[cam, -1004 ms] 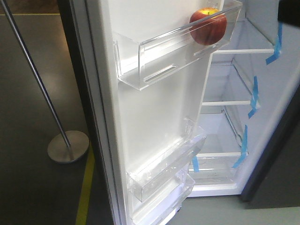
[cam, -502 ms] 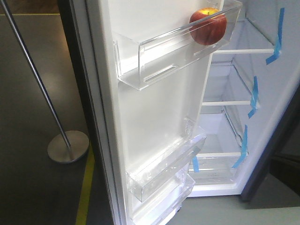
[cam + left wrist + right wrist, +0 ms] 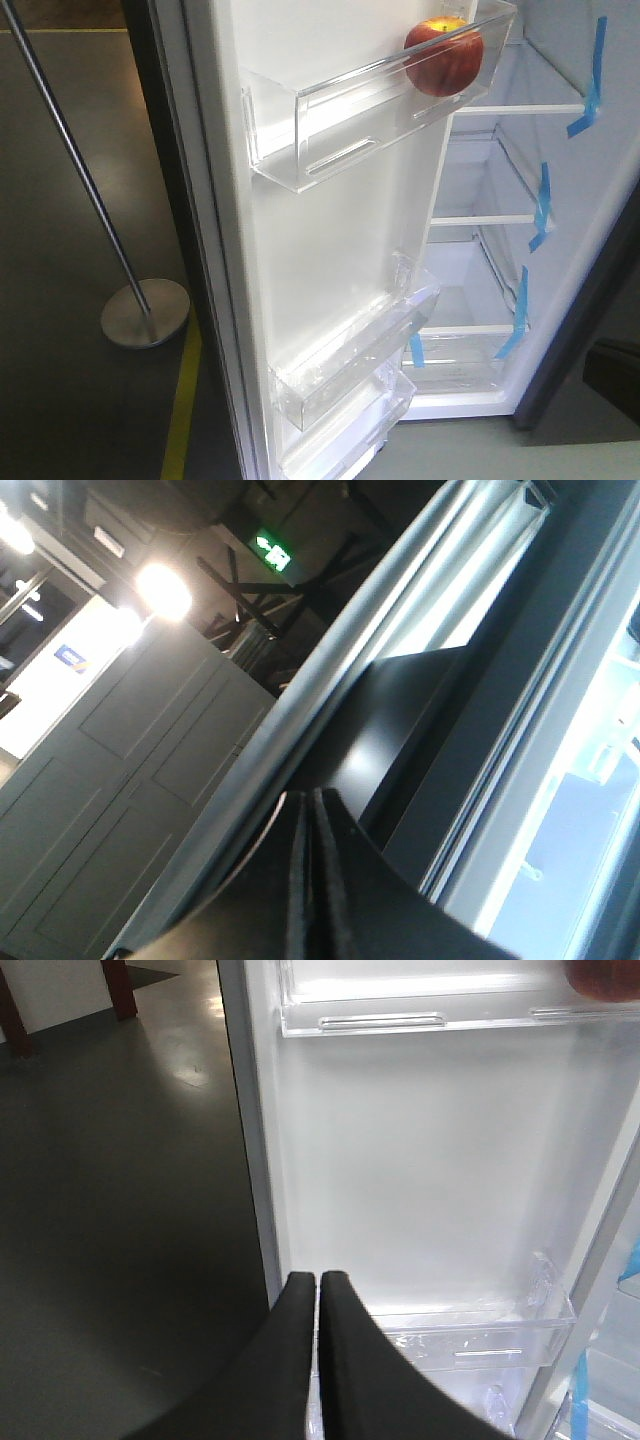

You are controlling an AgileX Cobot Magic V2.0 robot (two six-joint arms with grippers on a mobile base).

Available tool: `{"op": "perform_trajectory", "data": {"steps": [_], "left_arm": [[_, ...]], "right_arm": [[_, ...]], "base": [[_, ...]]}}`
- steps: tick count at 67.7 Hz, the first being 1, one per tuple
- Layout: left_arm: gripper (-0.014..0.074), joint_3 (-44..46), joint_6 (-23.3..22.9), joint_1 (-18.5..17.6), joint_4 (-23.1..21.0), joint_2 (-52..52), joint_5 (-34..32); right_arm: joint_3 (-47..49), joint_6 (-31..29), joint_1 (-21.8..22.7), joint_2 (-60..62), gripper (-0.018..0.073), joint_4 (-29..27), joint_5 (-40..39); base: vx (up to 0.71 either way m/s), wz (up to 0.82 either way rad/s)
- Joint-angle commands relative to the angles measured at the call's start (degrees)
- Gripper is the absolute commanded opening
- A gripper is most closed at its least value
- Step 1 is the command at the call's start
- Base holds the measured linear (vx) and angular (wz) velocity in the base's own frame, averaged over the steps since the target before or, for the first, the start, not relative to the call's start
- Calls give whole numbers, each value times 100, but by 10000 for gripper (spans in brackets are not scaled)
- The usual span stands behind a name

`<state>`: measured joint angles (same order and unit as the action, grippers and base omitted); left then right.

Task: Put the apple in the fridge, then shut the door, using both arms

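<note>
With apple (image 3: 443,55) lodged in the top clear bin (image 3: 300,150) of the door (image 3: 330,260), at its hinge end, and left tool (image 3: 307,880) and right tool (image 3: 318,1360) both clenched empty, worth pushing that stiff, free-swinging door flat near its outer edge, gently, lest the glossy fruit roll.

This looks like a lab or test hall rather than a home kitchen. The fridge (image 3: 592,235) stands on a bare grey floor (image 3: 60,200), with a painted yellow line (image 3: 182,400) just left of it and a metal stand (image 3: 145,312) further left. Blue tape strips (image 3: 543,195) mark its shelves, and past the fridge hang a green exit sign (image 3: 270,548) and a ceiling lamp (image 3: 163,588) above grey panelled doors (image 3: 110,810).
</note>
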<state>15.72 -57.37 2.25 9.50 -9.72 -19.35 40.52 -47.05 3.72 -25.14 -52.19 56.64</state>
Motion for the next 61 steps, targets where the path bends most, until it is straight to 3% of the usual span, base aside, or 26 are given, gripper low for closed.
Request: {"op": "perform_trajectory", "data": {"steps": [1, 11, 18, 26, 33, 40, 49, 61], "left_arm": [[-6, 730, -209, -15, 254, -827, -293], [3, 1640, -358, -15, 254, -2284, -442], [34, 2282, -959, -15, 411, -3267, -939], [106, 2986, -2286, -15, 1096, -4427, -1575], [216, 3725, -3906, -15, 2006, -5441, -2165], [337, 4389, -5114, -15, 2383, -6410, -2588], [444, 5299, -5849, -15, 2784, -7507, -3283], [461, 6363, -6535, -30, 3483, -8462, -3518]], "right_arm": [[116, -6, 29, -50, -4, -270, -299], [116, -6, 29, -50, -4, -270, -299], [116, -6, 29, -50, -4, -270, -299], [116, -55, 29, -50, -4, -270, -299], [116, -53, 29, -50, -3, -270, -299], [116, -53, 29, -50, -3, -270, -294], [116, -53, 29, -50, -4, -270, -317], [116, -47, 29, -50, -2, -292, -310]], "base": [[0, 0], [0, 0], [0, 0], [0, 0], [0, 0], [0, 0], [0, 0], [0, 0]]}}
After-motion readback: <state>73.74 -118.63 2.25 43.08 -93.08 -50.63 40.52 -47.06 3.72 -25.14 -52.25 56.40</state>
